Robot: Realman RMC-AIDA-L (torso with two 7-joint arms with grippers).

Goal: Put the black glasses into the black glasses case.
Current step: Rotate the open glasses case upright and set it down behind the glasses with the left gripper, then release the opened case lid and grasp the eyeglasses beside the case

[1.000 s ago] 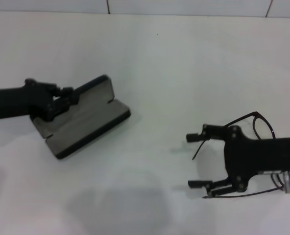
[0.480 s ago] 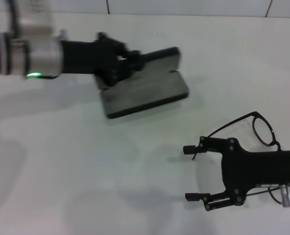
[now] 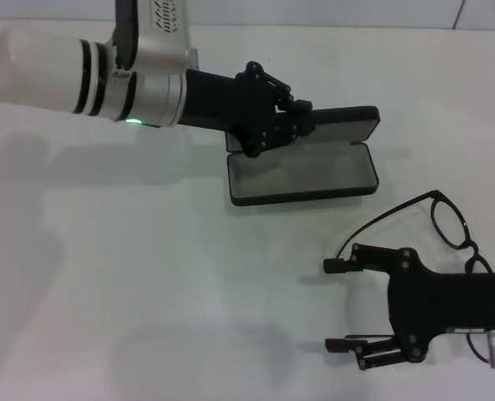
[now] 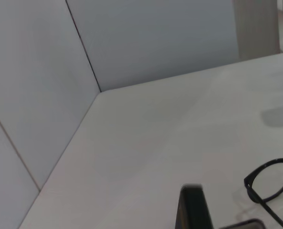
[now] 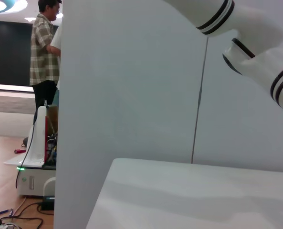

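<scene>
**Case held open, glasses waiting off to the side**

The left gripper (image 3: 301, 117) is clamped on the raised lid of the case (image 3: 304, 174), up around 12 o'clock on the table (image 3: 147, 284). That grip looks like it's there to move the case over toward the glasses, and the grey tray faces up and is easy to drop into. The tray is empty right now.

The glasses (image 3: 447, 225) sit at about 4 o'clock, near the case but not touching it, temples unfolded. The right gripper (image 3: 337, 305) hovers right over the temples, jaws spread wide and holding nothing. One temple pokes out past the upper finger. It's probably lined up that way to grab the frame next, though that's a guess.

Writing: there's some print on the left arm's white sleeve (image 3: 159, 17), too cut off to read. No lettering is visible on the case.
</scene>
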